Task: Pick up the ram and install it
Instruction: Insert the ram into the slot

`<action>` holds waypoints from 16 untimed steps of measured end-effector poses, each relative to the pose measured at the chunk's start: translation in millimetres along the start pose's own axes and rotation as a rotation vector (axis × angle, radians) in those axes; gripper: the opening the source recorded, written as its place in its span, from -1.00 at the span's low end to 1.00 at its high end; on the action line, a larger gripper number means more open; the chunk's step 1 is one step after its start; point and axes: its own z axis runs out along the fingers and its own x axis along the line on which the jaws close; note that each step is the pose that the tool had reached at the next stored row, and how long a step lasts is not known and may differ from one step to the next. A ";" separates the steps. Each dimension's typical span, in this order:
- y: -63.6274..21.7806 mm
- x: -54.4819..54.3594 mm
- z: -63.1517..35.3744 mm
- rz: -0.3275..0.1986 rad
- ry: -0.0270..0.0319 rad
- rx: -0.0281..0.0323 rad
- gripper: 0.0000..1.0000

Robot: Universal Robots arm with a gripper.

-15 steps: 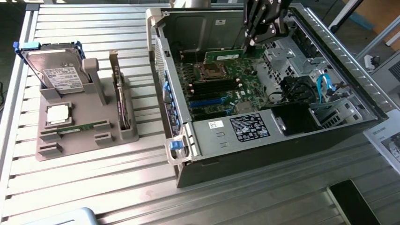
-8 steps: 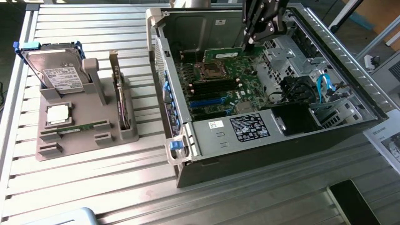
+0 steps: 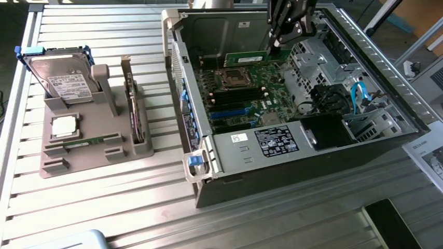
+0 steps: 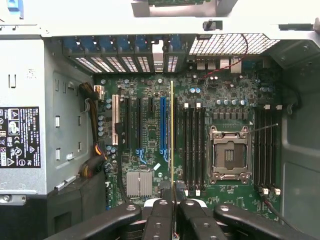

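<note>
1 ram (image 4: 172, 140) in gripper (image 4: 174, 201); exterior view adds spare ram (image 3: 93, 141).

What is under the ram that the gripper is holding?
The motherboard, with black memory slots on one side of it and a blue slot on the other. The strip directly beneath the ram is covered.

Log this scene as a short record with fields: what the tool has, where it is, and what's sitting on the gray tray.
tool: tool shut on the ram, stick seen edge-on between the fingers
position: above the motherboard inside the open computer case, parallel to the memory slots
processor socket: processor socket empty
tray: tray on the exterior view's left, outside the case
tray contents: hard drive, processor chip, second ram stick, expansion card standing upright
</note>
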 end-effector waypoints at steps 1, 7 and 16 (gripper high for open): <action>0.0 0.0 0.0 0.000 0.0000 0.0000 -0.76; 0.0 0.0 0.0 0.000 0.0000 0.0000 -0.76; -0.1 -0.2 9.5 0.000 -0.0001 -0.0001 -0.76</action>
